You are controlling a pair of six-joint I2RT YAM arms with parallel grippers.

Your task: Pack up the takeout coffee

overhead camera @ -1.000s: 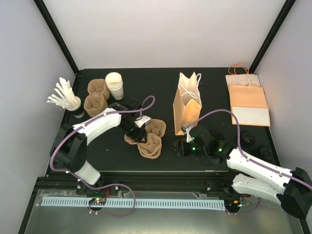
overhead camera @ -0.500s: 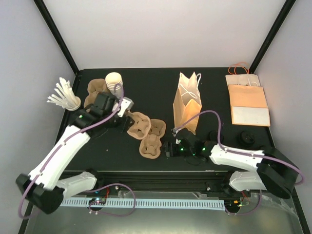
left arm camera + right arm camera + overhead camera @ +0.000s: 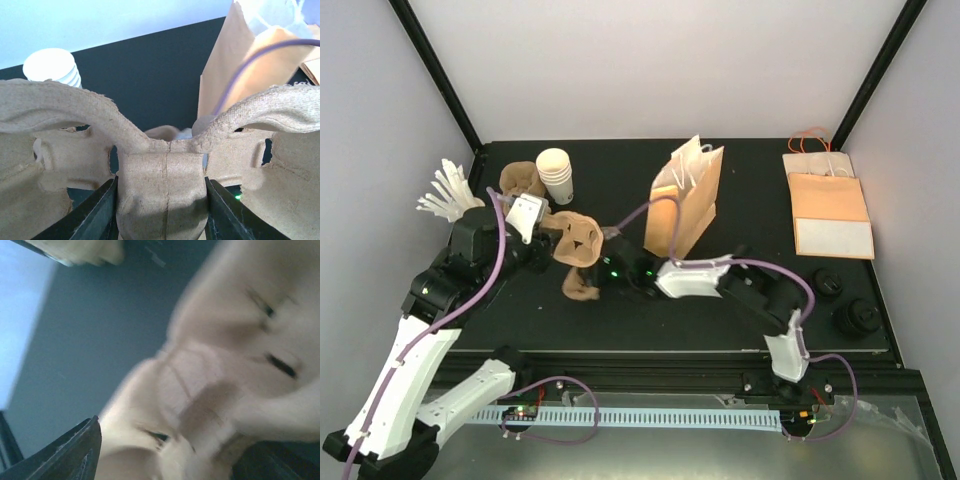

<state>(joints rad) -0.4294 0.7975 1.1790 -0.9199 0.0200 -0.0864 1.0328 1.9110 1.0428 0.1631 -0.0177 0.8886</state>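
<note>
Between the left jaws (image 3: 162, 200), a brown pulp cup carrier (image 3: 165, 175) is clamped by its central ridge and held tilted above the surface (image 3: 740, 170). Its lower edge lies just beside the right jaws (image 3: 600, 272); blur hides whether they grip it. Well apart from both jaws, on the robot's right, lie two black lids.

One upright paper bag (image 3: 685, 200); right of it, two flat bags (image 3: 830, 210) and two black lids (image 3: 828, 283); left, three pulp carriers (image 3: 578, 240).
</note>
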